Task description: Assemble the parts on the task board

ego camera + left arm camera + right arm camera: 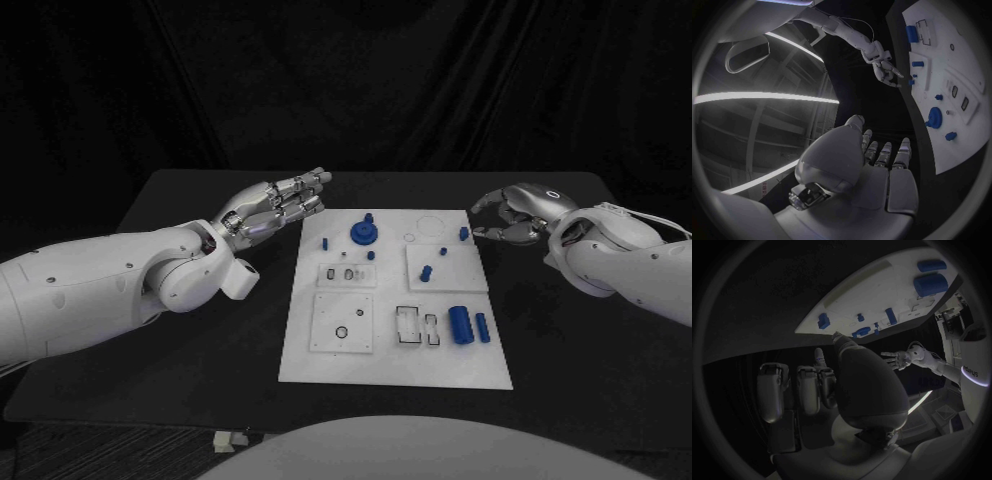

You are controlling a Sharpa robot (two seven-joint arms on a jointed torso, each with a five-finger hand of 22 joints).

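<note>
Both hands empty beside the white rectangular task board (392, 330)

Nothing is held: the right hand (516, 213), fingers loosely curled, is nearest the small blue peg (464, 233), just inward of its fingertips; the left hand (277, 208) is spread open.

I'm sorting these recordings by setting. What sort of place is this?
Probably a robotics lab or test cell, not a home. A black table stands before dark curtains, bearing a white task board with small blue parts. Both robot hands, left and right, hover empty beside it.
</note>
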